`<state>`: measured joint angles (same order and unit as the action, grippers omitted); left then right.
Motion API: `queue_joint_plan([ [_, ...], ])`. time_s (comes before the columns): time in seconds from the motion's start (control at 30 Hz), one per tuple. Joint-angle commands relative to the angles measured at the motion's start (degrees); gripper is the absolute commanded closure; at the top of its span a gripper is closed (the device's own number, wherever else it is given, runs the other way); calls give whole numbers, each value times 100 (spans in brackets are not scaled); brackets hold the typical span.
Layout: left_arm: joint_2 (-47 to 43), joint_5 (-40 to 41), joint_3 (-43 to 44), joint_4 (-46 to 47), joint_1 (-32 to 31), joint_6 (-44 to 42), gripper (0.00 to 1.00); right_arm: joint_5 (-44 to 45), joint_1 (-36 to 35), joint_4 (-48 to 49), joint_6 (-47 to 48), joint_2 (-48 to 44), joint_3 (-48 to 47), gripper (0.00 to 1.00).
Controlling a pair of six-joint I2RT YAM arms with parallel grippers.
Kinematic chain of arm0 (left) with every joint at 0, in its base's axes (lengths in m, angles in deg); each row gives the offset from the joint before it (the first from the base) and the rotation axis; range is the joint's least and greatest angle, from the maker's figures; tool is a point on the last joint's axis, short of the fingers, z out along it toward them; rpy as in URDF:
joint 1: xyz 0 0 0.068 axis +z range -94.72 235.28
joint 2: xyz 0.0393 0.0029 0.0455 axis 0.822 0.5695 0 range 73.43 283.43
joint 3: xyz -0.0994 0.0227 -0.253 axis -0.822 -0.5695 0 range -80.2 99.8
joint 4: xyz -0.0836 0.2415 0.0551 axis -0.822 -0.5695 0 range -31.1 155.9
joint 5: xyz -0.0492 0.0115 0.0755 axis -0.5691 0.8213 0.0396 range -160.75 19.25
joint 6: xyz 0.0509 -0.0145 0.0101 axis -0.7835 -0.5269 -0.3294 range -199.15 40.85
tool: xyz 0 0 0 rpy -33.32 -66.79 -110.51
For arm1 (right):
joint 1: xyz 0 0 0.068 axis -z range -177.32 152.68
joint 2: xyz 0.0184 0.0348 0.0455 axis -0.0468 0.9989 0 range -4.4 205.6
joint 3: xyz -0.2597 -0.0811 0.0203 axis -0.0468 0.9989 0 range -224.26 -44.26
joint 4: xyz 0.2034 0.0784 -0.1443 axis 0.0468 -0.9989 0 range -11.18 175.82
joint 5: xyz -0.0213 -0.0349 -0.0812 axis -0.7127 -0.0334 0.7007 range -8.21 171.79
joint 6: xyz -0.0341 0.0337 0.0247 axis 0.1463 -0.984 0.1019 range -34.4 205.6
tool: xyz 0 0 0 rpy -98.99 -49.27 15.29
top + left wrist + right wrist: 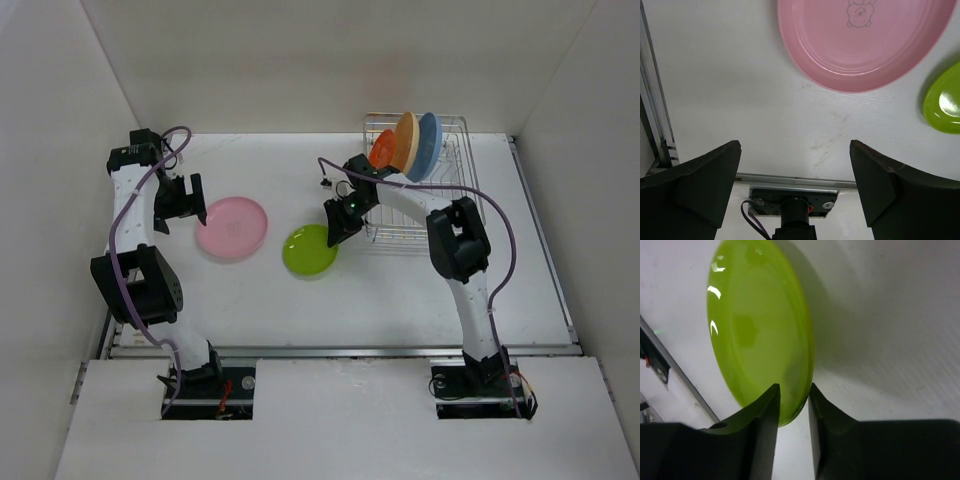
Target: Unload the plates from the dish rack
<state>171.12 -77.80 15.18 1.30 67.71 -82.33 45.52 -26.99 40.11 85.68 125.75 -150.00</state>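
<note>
Top external: lime green plate (308,252) face-up, rim between right hand's opening fingers

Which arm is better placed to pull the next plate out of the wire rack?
Right: the right tool, letting go of the round lime green plastic plate at its rim, sits beside the silver wire dish rack; the open left tool hangs farther off by the round pink plastic plate.

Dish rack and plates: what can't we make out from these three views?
Dish rack: top view only; the right arm covers its near-left part.
Blue plate: top view, partly hidden behind the plate in front; slots too small to tell.
Lime green plate: right wrist view, the right gripper hides its lower rim; flat or lifted, unclear.
Pink plate: left wrist view, cut off by the top edge.
</note>
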Motion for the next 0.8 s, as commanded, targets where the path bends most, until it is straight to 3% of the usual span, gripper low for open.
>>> queue_joint_plan([
  [0.0, -224, 28, -1, -167, 5, -69, 12, 611, 32, -122, -218, -138, -387, 62],
  [0.17, -276, 28, -1, -167, 5, -69, 12, 1743, 32, -245, -359, -550, -606, 47],
  [0.27, -277, 81, -1, -167, 5, -69, 12, 2280, 32, -245, -500, -1192, -693, 34],
  [0.47, -277, 142, 52, -167, -47, -69, 12, 3914, 93, 369, -1130, -2712, -748, 22],
  [0.63, -277, 195, 52, -167, -100, -69, 12, 6109, 680, 608, -1712, -3136, -581, 22],
  [0.77, -277, 195, 52, -167, -153, -121, 12, 6878, 1200, 538, -1889, -2917, -667, 28],
])
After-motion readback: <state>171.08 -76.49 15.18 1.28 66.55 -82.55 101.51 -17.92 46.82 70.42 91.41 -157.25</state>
